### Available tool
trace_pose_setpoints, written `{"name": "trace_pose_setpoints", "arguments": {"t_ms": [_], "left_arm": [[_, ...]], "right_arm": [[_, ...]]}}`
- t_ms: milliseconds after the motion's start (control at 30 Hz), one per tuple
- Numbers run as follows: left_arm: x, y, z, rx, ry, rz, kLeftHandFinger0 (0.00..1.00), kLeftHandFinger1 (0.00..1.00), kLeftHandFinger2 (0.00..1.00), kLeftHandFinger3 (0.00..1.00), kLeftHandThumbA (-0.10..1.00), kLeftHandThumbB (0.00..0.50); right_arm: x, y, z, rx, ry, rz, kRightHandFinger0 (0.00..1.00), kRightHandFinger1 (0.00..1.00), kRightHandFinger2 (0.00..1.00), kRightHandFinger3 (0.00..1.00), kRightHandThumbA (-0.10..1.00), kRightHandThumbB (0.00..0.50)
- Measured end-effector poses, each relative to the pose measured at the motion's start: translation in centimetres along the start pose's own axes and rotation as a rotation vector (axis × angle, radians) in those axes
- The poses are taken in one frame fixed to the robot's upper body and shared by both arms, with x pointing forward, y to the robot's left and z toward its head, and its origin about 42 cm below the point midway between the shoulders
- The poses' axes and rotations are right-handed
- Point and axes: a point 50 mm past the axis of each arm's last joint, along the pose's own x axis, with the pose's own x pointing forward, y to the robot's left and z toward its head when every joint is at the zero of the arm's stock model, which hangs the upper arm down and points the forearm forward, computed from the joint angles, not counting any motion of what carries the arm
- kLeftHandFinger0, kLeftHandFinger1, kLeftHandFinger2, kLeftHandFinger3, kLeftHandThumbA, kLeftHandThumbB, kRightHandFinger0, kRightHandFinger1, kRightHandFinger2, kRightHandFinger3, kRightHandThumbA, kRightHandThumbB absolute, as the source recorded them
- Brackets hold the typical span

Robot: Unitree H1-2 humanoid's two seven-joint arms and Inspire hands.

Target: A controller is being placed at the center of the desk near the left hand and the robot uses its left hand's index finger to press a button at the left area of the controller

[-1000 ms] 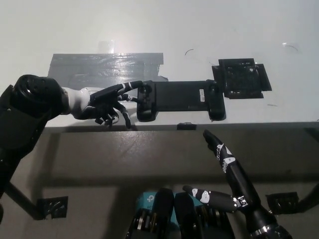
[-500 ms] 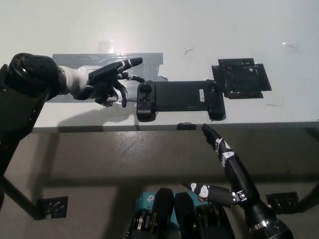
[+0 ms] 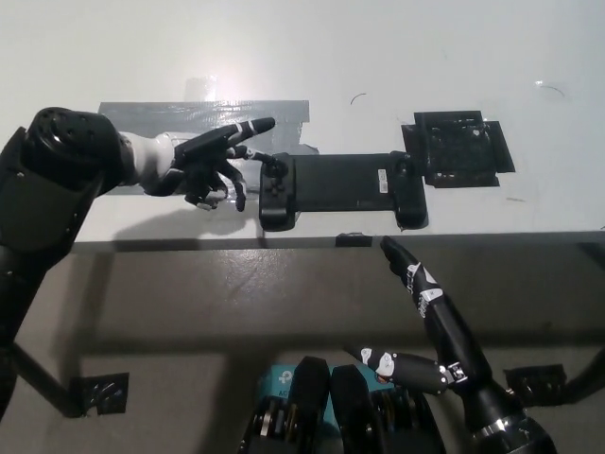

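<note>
Since half a second ago: left hand (image 3: 210, 163) shifted slightly toward the controller (image 3: 338, 188), thumb-side finger now reaching the controller's left grip; right hand (image 3: 430, 307) and controller unchanged in position.

Left to right across the surface (image 3: 378, 57):

Grey tape patch (image 3: 170, 118) noted on the left part of the surface, back of the front edge. Left hand positioned over its right end, fingers spread and holding nothing, one long finger (image 3: 248, 128) extended toward the right, pointing just above the controller's left end. Contact with a button cannot be confirmed; fingertip appears raised rather than pressed down.

Controller lying flat, lengthwise, close to the front edge of the surface and near its centre. Judged rigid, hard plastic, fairly light and liable to slide on the smooth top under a sideways push. No gripping required: press to be made straight down on the left pad (image 3: 275, 177), so as not to shove the body along.

Black square pad (image 3: 458, 148) taped just beyond the controller's right end, toward the back.

Right hand held raised in front of the front edge of the surface, fingers apart, holding nothing.
</note>
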Motion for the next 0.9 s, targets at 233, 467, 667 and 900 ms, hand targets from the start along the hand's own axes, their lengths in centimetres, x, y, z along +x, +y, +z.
{"name": "trace_pose_setpoints", "arguments": {"t_ms": [233,467,667,900], "left_arm": [[1.3,-1.4,-0.9,0.002,0.026,-0.027,0.0,0.05,0.42,1.0,1.0,0.443],[1.9,-2.1,-1.0,0.01,0.033,-0.034,0.0,0.08,0.44,1.0,1.0,0.431],[1.9,-2.2,-1.1,0.015,0.031,-0.031,0.0,0.02,0.32,1.0,1.0,0.424],[1.9,-2.2,-1.1,0.013,0.03,-0.027,0.0,0.01,0.34,1.0,1.0,0.441]], "right_arm": [[0.0,0.0,0.0,0.0,0.0,0.001,1.0,1.0,1.0,1.0,0.86,0.204],[0.0,0.0,0.0,0.0,0.0,0.002,1.0,1.0,1.0,1.0,0.85,0.204],[0.0,0.0,0.0,0.0,0.001,0.002,1.0,1.0,1.0,1.0,0.82,0.203],[0.0,0.0,0.0,0.001,0.005,0.002,1.0,1.0,1.0,1.0,0.81,0.201]]}}
